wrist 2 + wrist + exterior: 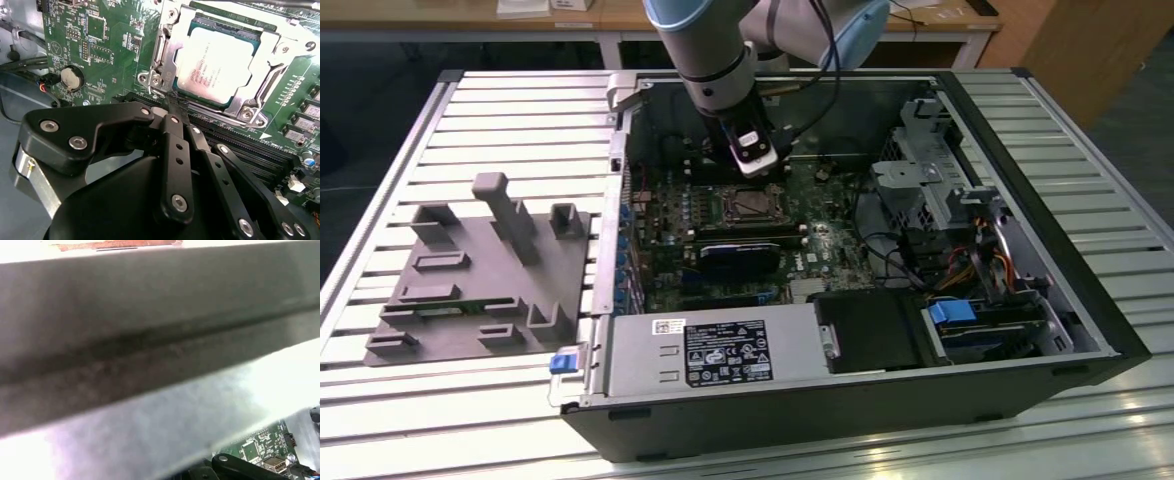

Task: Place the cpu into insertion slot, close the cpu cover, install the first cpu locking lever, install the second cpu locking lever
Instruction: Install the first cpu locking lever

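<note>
Cpu point(220, 65) seated under cpu cover point(170, 50), tool point(172, 107) pinched closed beside its edge

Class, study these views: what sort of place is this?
Probably a robotics lab or workshop: a pale blue and grey robot arm reaches into an open black computer case on a slatted silver metal table, with wooden desks behind.

Grey moulded fixture point(480, 270) on slatted metal table point(520, 110), beside open computer case point(854, 410).

Robotics lab, slatted metal table point(494, 110), open computer case point(881, 405)
</note>
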`<state>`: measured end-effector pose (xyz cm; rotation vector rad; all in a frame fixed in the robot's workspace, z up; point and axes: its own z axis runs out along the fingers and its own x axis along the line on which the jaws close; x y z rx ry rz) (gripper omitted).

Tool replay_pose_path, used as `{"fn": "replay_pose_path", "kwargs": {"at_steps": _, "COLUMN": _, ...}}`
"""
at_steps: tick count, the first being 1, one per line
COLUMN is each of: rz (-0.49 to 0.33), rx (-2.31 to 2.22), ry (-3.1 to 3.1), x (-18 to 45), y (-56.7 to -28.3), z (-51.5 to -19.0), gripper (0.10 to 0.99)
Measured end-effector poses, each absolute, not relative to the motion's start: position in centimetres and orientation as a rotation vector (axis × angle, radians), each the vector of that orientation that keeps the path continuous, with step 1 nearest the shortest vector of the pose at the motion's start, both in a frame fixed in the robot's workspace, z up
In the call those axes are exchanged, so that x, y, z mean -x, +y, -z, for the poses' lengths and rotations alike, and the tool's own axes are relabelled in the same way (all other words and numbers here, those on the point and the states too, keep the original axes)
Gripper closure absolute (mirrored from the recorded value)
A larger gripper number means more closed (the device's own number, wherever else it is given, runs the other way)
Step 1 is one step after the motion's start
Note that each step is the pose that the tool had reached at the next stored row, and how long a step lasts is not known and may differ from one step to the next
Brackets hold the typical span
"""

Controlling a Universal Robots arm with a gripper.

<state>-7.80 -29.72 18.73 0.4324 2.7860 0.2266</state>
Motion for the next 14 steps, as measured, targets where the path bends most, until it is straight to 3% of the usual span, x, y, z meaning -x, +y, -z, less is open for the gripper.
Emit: {"fn": "replay_pose_path", "kwargs": {"at_steps": 14, "rz": -0.227, "rx": -0.432, "ry": 2.786, "x": 7.67, "y": -29.72, "z": -18.76, "gripper": 0.984}}
